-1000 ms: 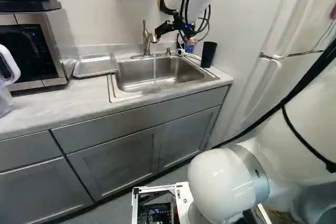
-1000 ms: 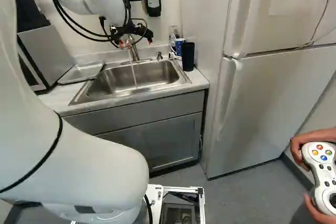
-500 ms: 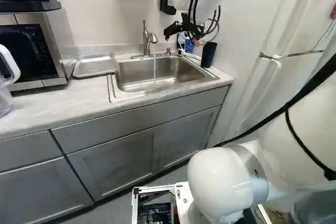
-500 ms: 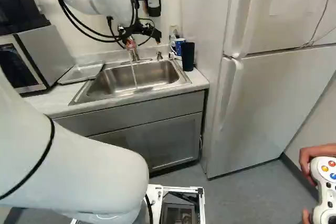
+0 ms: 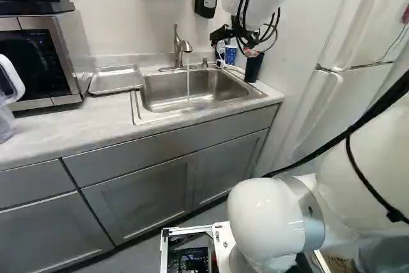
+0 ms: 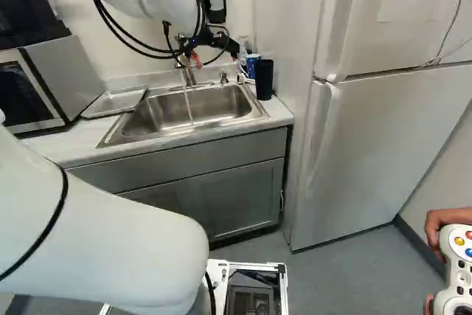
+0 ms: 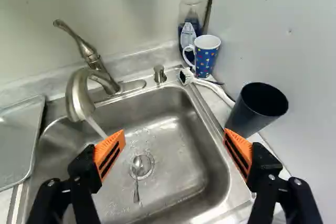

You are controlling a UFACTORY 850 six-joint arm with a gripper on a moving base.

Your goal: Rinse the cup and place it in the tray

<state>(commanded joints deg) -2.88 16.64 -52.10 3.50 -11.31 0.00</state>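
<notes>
One fridge: is standing beyond the cup's end of the counter.
Counter: is running around the sink, holding the tray on one side and the cup on the other.
Arm: is arching toward the cup's side of the sink; picking up the cup seems to be the step in hand.
Sink: is catching a stream of water from the tap.
Tray: is lying flat beside the sink, waiting for the rinsed cup.
Claw: is hanging wide open, its orange pads gripping nothing. Good aim is calling for a sideways shift, bringing the cup midway between the pads before any lowering or closing.
Cup: is standing upright, dark and tall, just ahead of one pad; whether they are touching, I cannot tell. Its narrower base is making tipping likely if one pad is pushing first, so both should be closing gently and evenly.
Mug: is standing near the cup, needing clearance.
Spoon: is resting across the drain.
</notes>
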